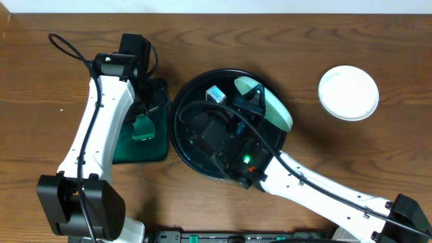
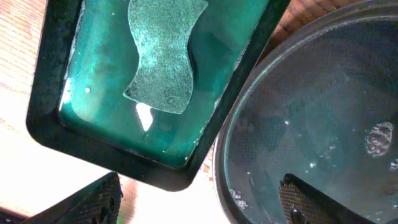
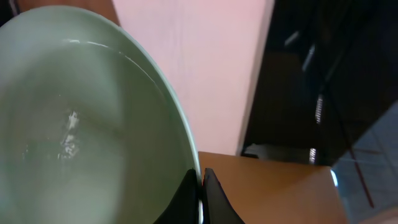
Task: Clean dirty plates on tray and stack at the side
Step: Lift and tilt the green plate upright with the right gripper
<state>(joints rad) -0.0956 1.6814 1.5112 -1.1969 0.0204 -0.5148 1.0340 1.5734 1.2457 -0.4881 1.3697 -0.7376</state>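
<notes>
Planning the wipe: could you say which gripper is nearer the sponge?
Left: left gripper hovers over the green tray holding the sponge; right gripper clamps a plate over the black tray.

tilted plate (image 1: 277, 108) over tray (image 1: 189, 94), R side | 2nd plate (image 1: 348, 92) flat on table (image 1: 378, 148), well apart

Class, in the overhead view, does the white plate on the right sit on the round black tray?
No, the white plate rests directly on the wooden table, well apart from the black tray.
</notes>
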